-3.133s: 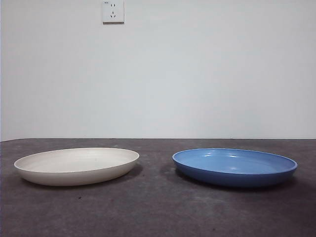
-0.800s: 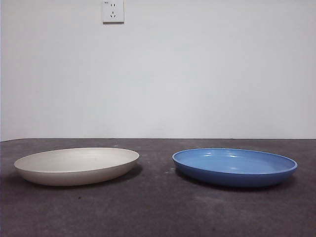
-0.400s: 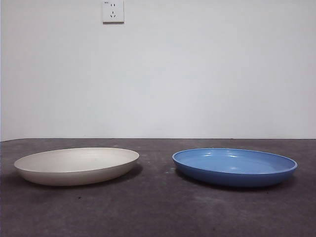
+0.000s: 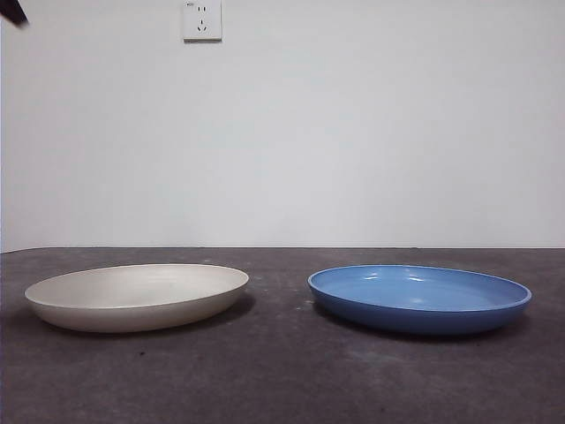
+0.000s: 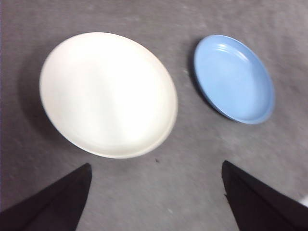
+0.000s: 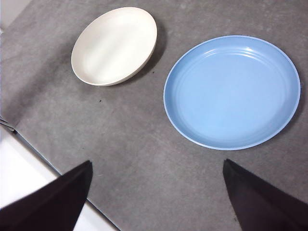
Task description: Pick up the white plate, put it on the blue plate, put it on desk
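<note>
Movement at last: a black tip (image 4: 12, 11) had appeared at the top corner of the front view, absent half a second earlier.

We read that as an arm starting its approach, most likely our left gripper (image 5: 156, 192), since its wrist view was blurred by motion; neither plate had moved, so the pick-up was not yet begun. The wide, shallow, cream-white round plate (image 5: 108, 94) sat flat on the dark grey-brown matte desk (image 4: 282, 371), below and just ahead of the left gripper's widely spread, empty jaws. The glossy blue round plate (image 4: 419, 299) lay beside it, apart (a clear strip of desk between them). Our right gripper (image 6: 156, 192) hung high, short of the blue plate, jaws likewise spread and empty.
</note>
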